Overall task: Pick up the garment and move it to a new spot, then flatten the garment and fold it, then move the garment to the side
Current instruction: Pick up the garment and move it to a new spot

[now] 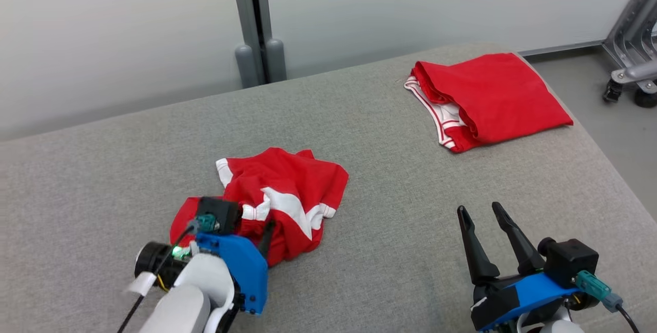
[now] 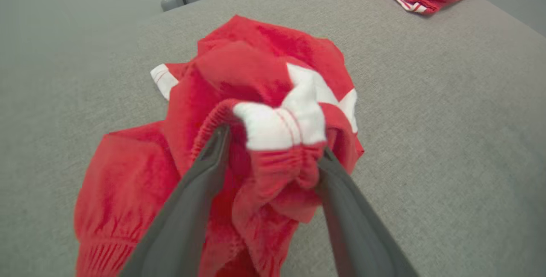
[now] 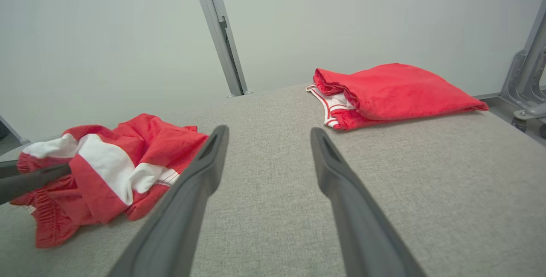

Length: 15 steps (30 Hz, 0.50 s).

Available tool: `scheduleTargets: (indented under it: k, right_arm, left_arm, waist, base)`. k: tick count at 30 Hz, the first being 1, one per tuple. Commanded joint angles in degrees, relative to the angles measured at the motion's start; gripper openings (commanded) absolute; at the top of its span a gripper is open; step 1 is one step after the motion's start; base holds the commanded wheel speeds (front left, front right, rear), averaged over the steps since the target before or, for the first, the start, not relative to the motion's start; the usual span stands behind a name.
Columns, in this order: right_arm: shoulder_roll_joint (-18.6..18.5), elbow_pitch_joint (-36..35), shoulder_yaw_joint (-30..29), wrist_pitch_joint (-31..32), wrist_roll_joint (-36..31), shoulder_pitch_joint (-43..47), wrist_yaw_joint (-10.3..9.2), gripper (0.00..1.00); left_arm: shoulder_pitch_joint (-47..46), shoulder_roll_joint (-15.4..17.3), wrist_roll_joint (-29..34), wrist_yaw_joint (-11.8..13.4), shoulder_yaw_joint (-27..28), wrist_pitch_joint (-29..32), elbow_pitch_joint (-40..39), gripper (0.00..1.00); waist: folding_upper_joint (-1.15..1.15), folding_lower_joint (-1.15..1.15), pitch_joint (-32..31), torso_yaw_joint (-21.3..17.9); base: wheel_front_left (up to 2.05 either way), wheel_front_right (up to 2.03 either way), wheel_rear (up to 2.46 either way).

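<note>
Garments number two: the left gripper [image 2: 273, 149] is open around a bunch of the crumpled one [image 1: 279, 197] (folded one [image 1: 487, 98] near the desk's [image 1: 385, 230] far right corner); right gripper [image 1: 487, 220] gapes.

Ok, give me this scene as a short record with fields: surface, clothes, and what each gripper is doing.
surface: grey padded table
crumpled garment: red and white shorts, bunched, near left
folded garment: red, flat, far right
left gripper: fingers around a bunch of the crumpled shorts' waistband
right gripper: open, holding nothing, above bare table
</note>
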Motion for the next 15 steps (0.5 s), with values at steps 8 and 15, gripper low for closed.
scheduleTargets:
  k: [8,15]
  right_arm:
    - [-0.1,-1.0,-1.5,0.7,-0.9,1.8,0.02,1.0]
    - [-0.1,-2.6,-4.1,1.2,-1.7,3.4,0.02,1.0]
  left_arm:
    - [4.2,-4.6,-2.9,2.7,2.8,-11.0,3.3,1.0]
    - [7.9,-3.7,-4.9,2.3,6.4,-20.9,-2.5,1.0]
  waist:
    - [0.0,0.0,-1.5,3.0]
    - [0.0,0.0,-2.9,6.9]
  base:
    - [0.0,0.0,0.0]
    - [0.0,0.0,0.0]
